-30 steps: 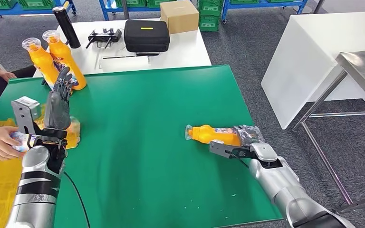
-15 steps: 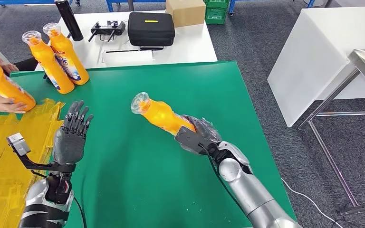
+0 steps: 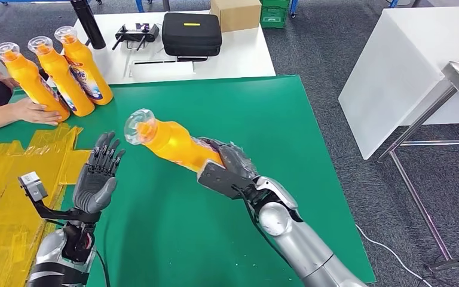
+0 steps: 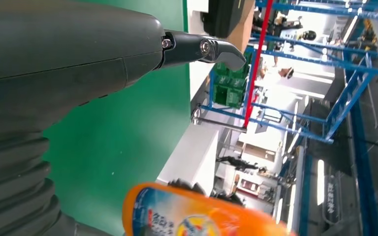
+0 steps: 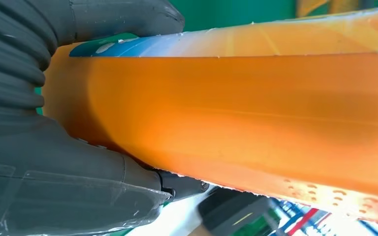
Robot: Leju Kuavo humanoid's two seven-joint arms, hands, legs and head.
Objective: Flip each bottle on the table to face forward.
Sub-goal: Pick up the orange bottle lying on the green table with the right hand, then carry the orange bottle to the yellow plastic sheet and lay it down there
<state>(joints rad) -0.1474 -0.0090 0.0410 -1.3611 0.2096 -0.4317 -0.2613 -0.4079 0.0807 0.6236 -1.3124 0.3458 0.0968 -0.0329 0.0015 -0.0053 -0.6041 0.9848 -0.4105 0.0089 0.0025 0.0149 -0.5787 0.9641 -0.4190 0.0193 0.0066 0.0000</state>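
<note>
My right hand (image 3: 230,169) grips an orange bottle (image 3: 173,142) by its base and holds it tilted in the air above the green table (image 3: 263,119), its clear cap toward the left. The right wrist view shows the bottle's orange body (image 5: 246,113) close up in the hand (image 5: 54,162). My left hand (image 3: 97,179) stands open, palm toward the bottle, a short way left of the cap. In the left wrist view the bottle's label (image 4: 192,216) lies beyond the hand (image 4: 69,54). Three orange bottles (image 3: 54,75) stand upright at the table's far left corner.
A person's hand (image 3: 36,112) rests on the leftmost standing bottle. Yellow sheeting (image 3: 12,179) covers the table's left part. Behind is a white table (image 3: 239,57) with a black case (image 3: 191,34), a cardboard box (image 3: 235,13) and a black flask (image 3: 88,23).
My right hand has lifted the bottle higher and carried it left toward my left hand. The person has stood a third bottle beside the other two. The view has shifted slightly.
</note>
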